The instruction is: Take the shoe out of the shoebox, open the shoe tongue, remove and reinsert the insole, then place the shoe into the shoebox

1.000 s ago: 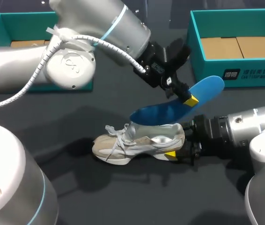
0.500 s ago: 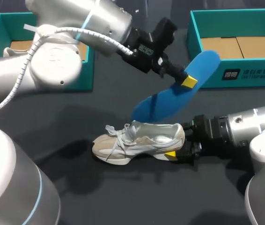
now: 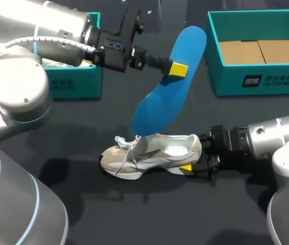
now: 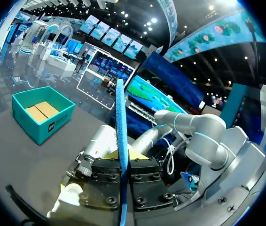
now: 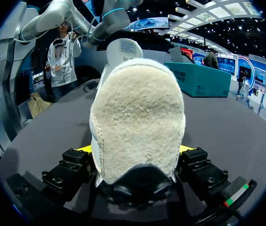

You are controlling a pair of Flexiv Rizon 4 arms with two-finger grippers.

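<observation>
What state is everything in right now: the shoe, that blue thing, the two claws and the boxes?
blue insole: lifted and tilted, lower end well above the shoe.
shoe: upright on the table, laces loose.
left claw: shut on the blue insole.
right claw: shut on the shoe's heel.
right shoebox: open, only cardboard showing inside.
left shoebox: open, inside mostly hidden.

Head cam overhead looking down, wrist cams close-up, head/R share shoe
</observation>
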